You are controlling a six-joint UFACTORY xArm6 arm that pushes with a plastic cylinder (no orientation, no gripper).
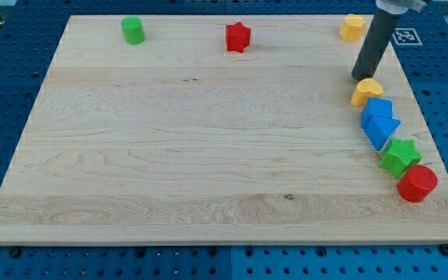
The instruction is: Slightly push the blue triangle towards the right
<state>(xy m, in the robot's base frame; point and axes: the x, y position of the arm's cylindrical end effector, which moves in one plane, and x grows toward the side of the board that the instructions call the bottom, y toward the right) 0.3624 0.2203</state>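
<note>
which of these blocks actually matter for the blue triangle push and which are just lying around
For the job:
blue triangle, near the view's right edge
my tip, above it, next to the yellow heart

Lying about:
yellow heart
blue cube
green star
red cylinder
green cylinder
red star
yellow block

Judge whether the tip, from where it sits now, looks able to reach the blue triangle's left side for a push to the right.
Probably yes. My tip sits just above the yellow heart, which heads the chain above the blue triangle. The board left of the triangle is bare, so skirting left of the yellow heart looks open.
</note>
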